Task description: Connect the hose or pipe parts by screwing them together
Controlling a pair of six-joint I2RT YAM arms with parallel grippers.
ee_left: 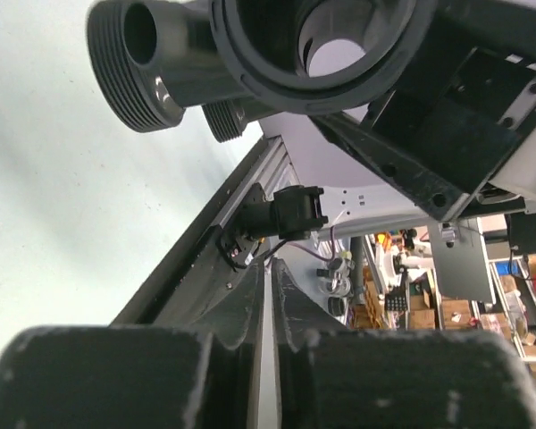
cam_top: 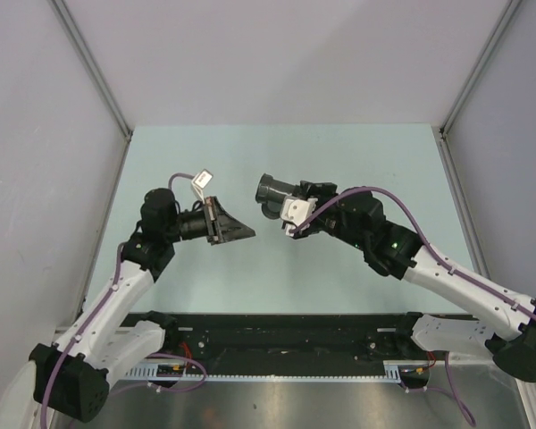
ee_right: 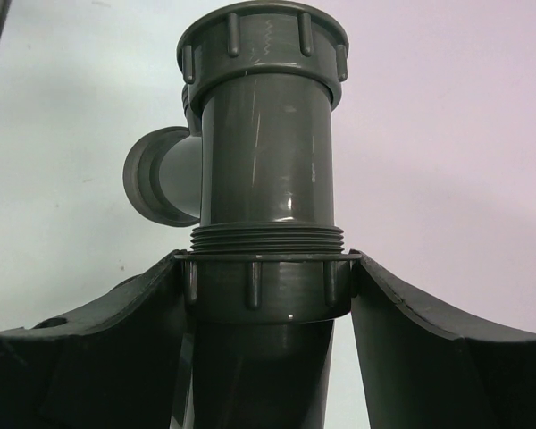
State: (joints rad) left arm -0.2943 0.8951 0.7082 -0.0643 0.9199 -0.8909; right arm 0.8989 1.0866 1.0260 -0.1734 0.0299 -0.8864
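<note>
Pale green table (cam_top: 339,152) lay below. Item: dark grey pipe parts (ee_right: 263,170) with ribbed collars, exposed thread and round side port, held aloft. Right gripper (ee_right: 268,286) clamped the lower collar; left gripper (cam_top: 243,232) was closed, empty, nearby.

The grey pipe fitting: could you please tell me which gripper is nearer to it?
Right. The right gripper is clamped on the pipe fitting, one finger on either side. The left gripper, shut and empty, sits apart from it across a gap.
</note>
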